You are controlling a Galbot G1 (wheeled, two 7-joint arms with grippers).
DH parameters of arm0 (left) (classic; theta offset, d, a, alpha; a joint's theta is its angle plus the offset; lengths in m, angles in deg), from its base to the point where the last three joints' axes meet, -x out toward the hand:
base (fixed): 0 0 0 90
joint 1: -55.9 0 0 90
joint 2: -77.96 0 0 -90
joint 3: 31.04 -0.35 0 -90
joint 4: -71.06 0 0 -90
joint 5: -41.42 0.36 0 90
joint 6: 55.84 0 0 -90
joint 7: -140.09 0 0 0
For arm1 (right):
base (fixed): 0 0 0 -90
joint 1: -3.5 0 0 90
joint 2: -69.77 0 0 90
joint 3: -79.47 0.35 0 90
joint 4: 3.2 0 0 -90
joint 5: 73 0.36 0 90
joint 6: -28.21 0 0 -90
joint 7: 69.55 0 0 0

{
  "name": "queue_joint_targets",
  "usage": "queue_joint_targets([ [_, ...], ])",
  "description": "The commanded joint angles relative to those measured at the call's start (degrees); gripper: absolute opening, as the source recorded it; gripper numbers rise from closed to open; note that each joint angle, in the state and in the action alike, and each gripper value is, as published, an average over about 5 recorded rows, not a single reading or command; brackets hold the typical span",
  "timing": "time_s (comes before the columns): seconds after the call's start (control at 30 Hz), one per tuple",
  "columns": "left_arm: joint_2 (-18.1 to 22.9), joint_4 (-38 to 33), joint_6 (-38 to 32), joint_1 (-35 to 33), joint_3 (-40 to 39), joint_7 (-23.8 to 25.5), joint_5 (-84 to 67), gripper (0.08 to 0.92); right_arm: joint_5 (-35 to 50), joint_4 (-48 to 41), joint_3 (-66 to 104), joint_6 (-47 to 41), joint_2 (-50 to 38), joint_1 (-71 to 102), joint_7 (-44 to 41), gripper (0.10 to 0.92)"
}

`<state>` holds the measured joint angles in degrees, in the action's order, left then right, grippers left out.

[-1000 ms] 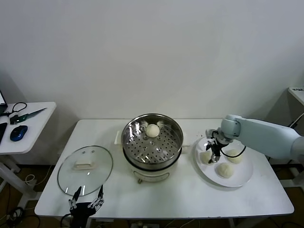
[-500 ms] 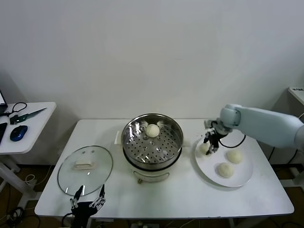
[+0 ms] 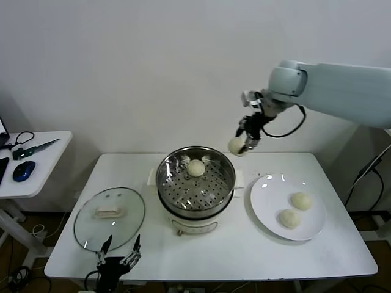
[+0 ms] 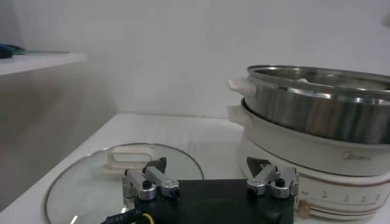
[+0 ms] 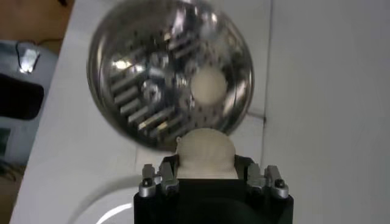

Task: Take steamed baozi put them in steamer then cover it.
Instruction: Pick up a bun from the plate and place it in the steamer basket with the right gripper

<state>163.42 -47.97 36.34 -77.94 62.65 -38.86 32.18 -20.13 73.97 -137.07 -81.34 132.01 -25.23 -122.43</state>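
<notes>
One bun (image 3: 236,145) sits squeezed in the right gripper (image 3: 245,141); lower it gently onto a bare spot in the steamer (image 3: 196,180). The left gripper (image 3: 116,257) waits open.

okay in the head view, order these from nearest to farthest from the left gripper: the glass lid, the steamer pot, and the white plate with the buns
Measured from the left gripper, at the table's near edge:
1. The cover, lying flat on the table just beyond the gripper, on the robot's left.
2. The steamer, mid-table, farther back and to the right.
3. The white plate, far over on the robot's right.
</notes>
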Motion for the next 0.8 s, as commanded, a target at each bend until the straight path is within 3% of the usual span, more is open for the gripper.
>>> queue_joint_targets([
  [0.03,-0.1,-0.4,-0.1,-0.1,-0.5,0.0,0.2,0.823,8.1,4.3,4.8,-6.0,11.9,3.6,7.3,0.619],
  [0.4,0.0,-0.4,-0.1,-0.1,0.0,0.1,0.0,0.823,-2.1,-8.7,5.5,-6.3,18.6,18.7,9.1,0.619],
  [0.8,-0.3,0.3,0.0,0.0,0.2,0.1,0.0,0.823,-5.6,-14.9,6.5,-6.0,20.8,24.9,9.4,0.619],
])
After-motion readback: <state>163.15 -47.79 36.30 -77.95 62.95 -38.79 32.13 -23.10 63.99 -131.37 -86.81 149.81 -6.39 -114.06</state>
